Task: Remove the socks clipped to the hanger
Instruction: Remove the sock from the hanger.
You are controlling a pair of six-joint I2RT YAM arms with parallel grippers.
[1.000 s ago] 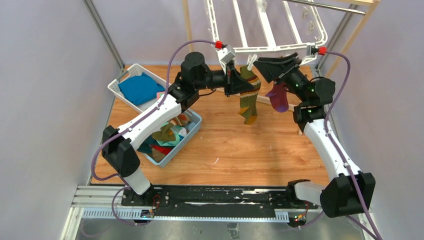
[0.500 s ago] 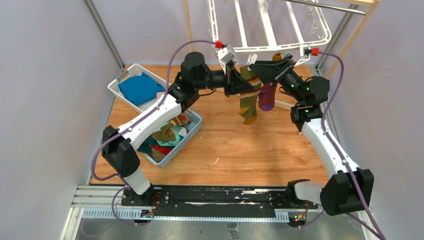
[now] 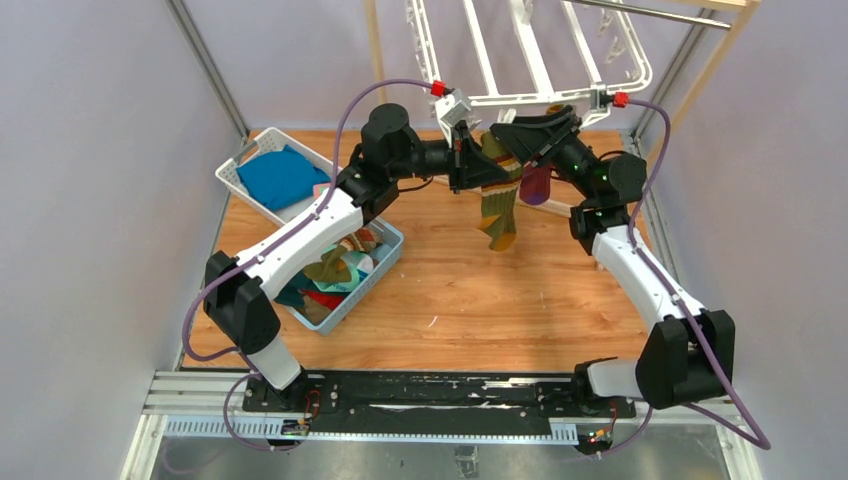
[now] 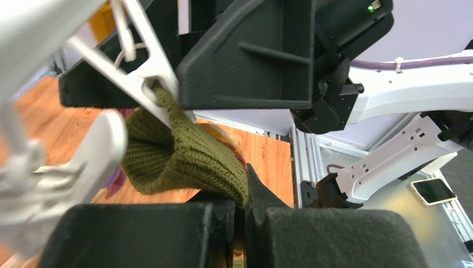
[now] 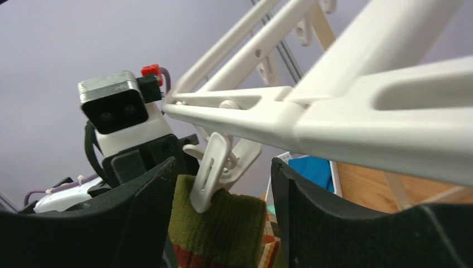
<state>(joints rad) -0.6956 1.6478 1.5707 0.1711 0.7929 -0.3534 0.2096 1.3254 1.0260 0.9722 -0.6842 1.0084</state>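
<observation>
Left tool (image 4: 241,215) tight on sock (image 4: 178,159); right tool (image 5: 223,190) wide around clip (image 5: 209,167).

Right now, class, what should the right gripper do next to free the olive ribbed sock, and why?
Probably squeeze the small white plastic clip: the right gripper, open, straddles it; it pins the olive ribbed sock to the white plastic hanger frame, and the left gripper grips that sock.
</observation>
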